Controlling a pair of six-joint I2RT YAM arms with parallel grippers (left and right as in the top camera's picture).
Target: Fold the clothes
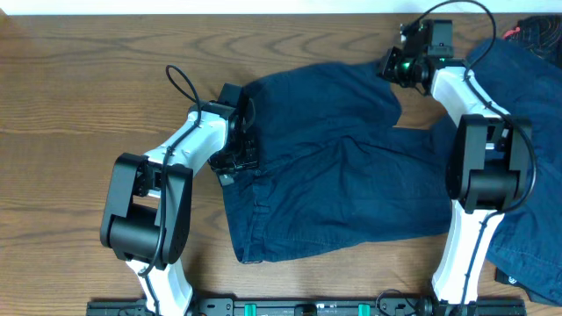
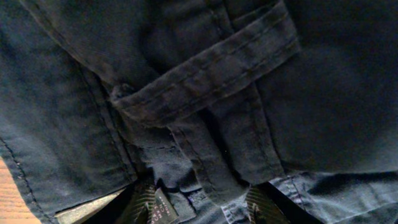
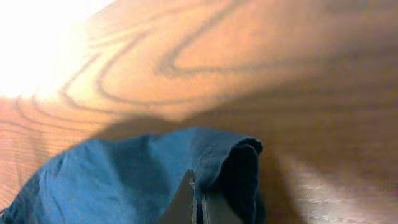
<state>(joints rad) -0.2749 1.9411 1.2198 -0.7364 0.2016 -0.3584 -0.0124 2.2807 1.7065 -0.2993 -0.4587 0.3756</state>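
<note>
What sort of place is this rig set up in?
Probably a lab or test bench, not a home: a wood-grain table, the left arm and right arm fixed to a rail at its near edge, navy shorts laid out, more dark clothing at right.

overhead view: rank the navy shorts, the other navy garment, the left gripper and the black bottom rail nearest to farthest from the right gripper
1. Navy blue cloth shorts, mid-table, leg corner pinched by the right gripper.
2. Second navy blue cloth garment, right edge.
3. Left gripper, at the shorts' waistband.
4. Long black rail, bottom edge.
</note>
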